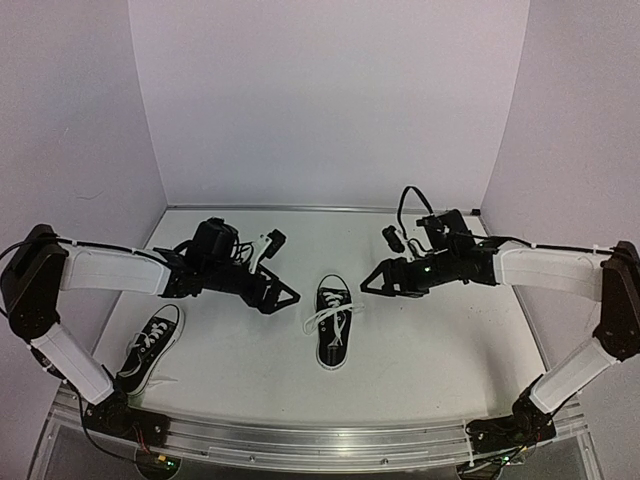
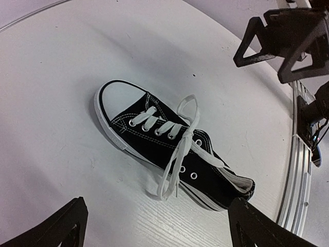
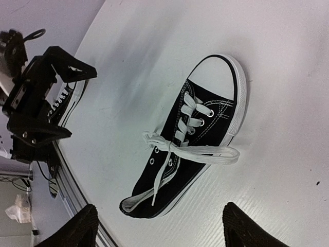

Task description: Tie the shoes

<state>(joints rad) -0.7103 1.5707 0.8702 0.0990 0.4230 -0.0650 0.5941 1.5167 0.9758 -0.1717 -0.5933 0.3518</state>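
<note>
One of the shoes (image 1: 335,325), black with a white toe cap, lies in the middle of the table, toe pointing away. Its white laces (image 3: 191,150) are knotted into a bow, with one long loop lying over the sole edge and a loose end trailing toward the heel. The other shoe (image 1: 150,348) lies at the near left, under my left arm. My left gripper (image 1: 285,296) hovers just left of the middle shoe (image 2: 169,149), open and holding nothing. My right gripper (image 1: 370,283) hovers just to its right, also open and holding nothing. The shoe (image 3: 190,144) lies beyond its fingertips.
A metal rail (image 1: 320,440) runs along the table's near edge between the arm bases. Pale walls (image 1: 330,100) close the table in at the back and both sides. The opposite gripper shows in each wrist view: the right gripper (image 2: 280,41) and the left gripper (image 3: 51,87).
</note>
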